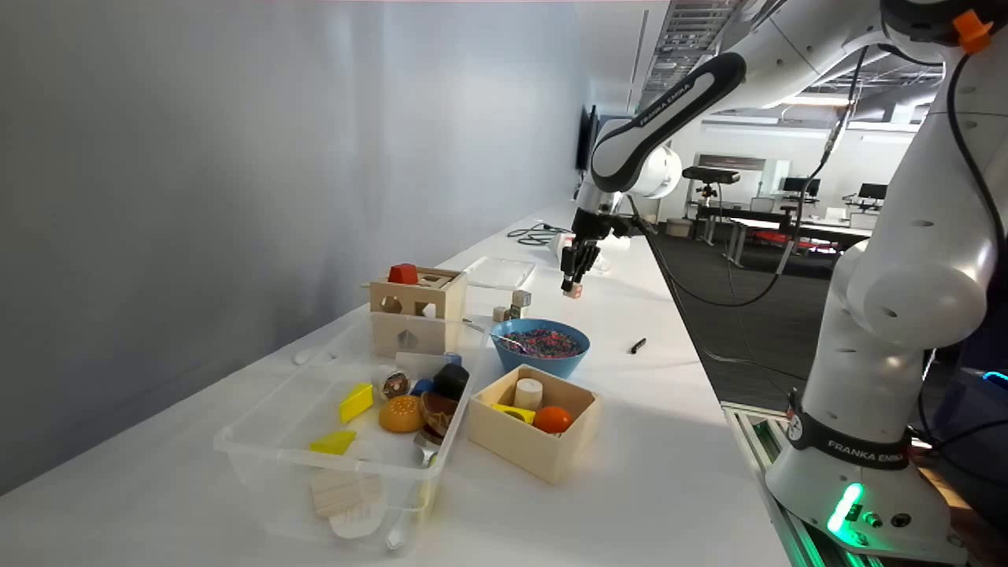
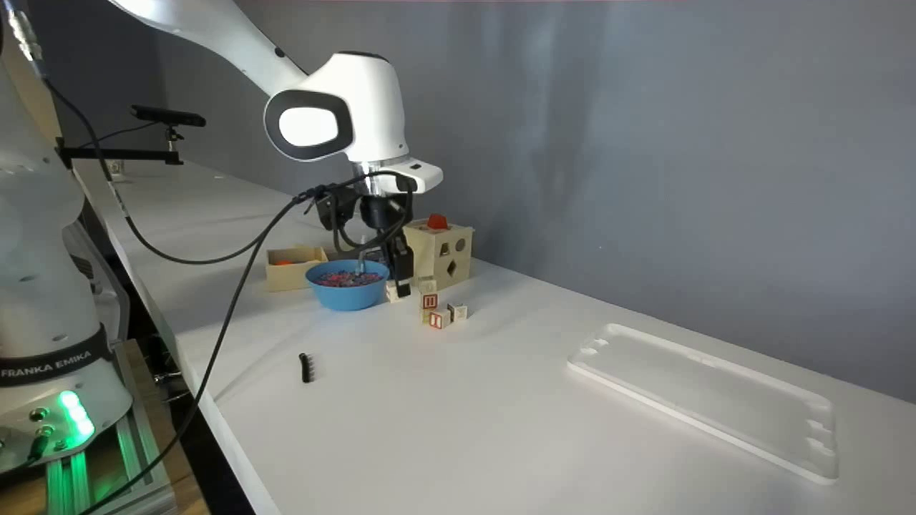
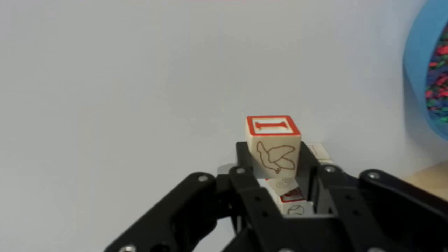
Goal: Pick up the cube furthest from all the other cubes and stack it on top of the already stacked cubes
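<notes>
My gripper (image 3: 275, 155) is shut on a wooden cube (image 3: 276, 159) with a red-bordered letter face and a bird drawing. In an exterior view the held cube (image 1: 574, 291) hangs below the fingertips, apart from the stack. In an exterior view the held cube (image 2: 393, 291) is partly hidden by the black finger. A short stack of cubes (image 2: 429, 299) stands beside the gripper, with two loose cubes (image 2: 439, 319) (image 2: 458, 312) at its foot. The stack also shows between the fingers in the wrist view (image 3: 281, 185), partly covered, with another cube (image 3: 318, 152) beyond the right finger.
A blue bowl (image 1: 512, 354) of coloured bits stands close to the stack. A wooden shape-sorter box (image 2: 422, 247) is behind the stack. A small open wooden box (image 1: 512, 445), a clear bin (image 1: 260, 441), a clear lid (image 2: 701, 436) and a small black piece (image 2: 306, 368) are on the table.
</notes>
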You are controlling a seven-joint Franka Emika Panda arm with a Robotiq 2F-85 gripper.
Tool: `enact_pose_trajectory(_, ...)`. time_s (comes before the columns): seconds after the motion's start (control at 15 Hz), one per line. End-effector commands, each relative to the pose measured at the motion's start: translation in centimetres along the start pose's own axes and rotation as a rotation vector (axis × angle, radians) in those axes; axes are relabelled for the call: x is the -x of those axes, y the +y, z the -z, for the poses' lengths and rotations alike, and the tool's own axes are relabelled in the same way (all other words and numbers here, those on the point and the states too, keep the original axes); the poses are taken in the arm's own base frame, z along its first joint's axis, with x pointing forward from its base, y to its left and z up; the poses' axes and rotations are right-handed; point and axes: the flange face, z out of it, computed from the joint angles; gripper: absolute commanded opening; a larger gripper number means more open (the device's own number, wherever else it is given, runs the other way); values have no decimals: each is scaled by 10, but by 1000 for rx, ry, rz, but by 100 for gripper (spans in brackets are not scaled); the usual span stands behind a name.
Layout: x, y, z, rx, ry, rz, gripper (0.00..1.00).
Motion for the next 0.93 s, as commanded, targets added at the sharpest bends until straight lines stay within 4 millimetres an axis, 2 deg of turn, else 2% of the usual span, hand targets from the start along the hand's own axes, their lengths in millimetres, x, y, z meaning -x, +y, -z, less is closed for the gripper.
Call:
enact_pose_trajectory(0.0,-22,-34,20,-17,-9,59,9)
enact_pose_trajectory(0.2,-40,-66,24,-8,18,91,9)
enact_pose_trajectory(0.27,-29,-54,23,-11,25,84,34)
enact_pose_trajectory(0.4,-35,-68,24,-13,30,101,34)
enact_pose_trajectory(0.87,-36,-68,21,-11,26,99,34)
